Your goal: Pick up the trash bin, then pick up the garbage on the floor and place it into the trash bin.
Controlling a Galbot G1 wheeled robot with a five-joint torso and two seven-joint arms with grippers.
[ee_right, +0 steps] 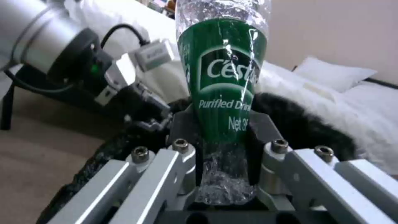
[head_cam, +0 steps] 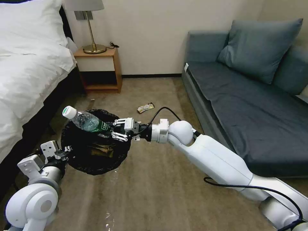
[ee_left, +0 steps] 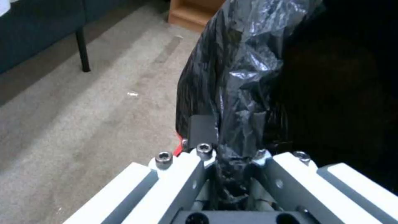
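Black plastic: the crinkled liner of the trash bin (head_cam: pixel 96 160) is folded over the rim, and the white body is hidden beneath it.
Trash bin position: it is held off the beige carpet (head_cam: pixel 154 189) at the lower left of the head view, beside the bed (head_cam: pixel 29 64).
Left gripper (head_cam: pixel 66 149): it is placed at the bin's near-left rim; in the left wrist view the jaws are seen pinched narrowly on a bunched fold of the trash bin (ee_left: pixel 232 93) liner.
Right gripper (head_cam: pixel 117 128): it is stretched out over the bin's far rim from the right, with the jaws clamped on the lower end of the bottle.
Bottle (head_cam: pixel 85 120): clear, with a green label and white cap; it is held tilted above the bin opening, the cap pointing up and away toward the bed. In the right wrist view the bottle (ee_right: pixel 224 77) is seen gripped between the two dark pads (ee_right: pixel 184 130), the crushed base sitting deep in the gripper.
Inside the bin: a tan paper bag (head_cam: pixel 102 149) is seen lying at the bottom.
Yellowish-silver wrapper (head_cam: pixel 145 107): it is left on the carpet beyond the bin, well apart from it, between the nightstand (head_cam: pixel 101 69) and the blue-grey sofa (head_cam: pixel 243 106).
Lamp (head_cam: pixel 91 29): it is stood on the nightstand.
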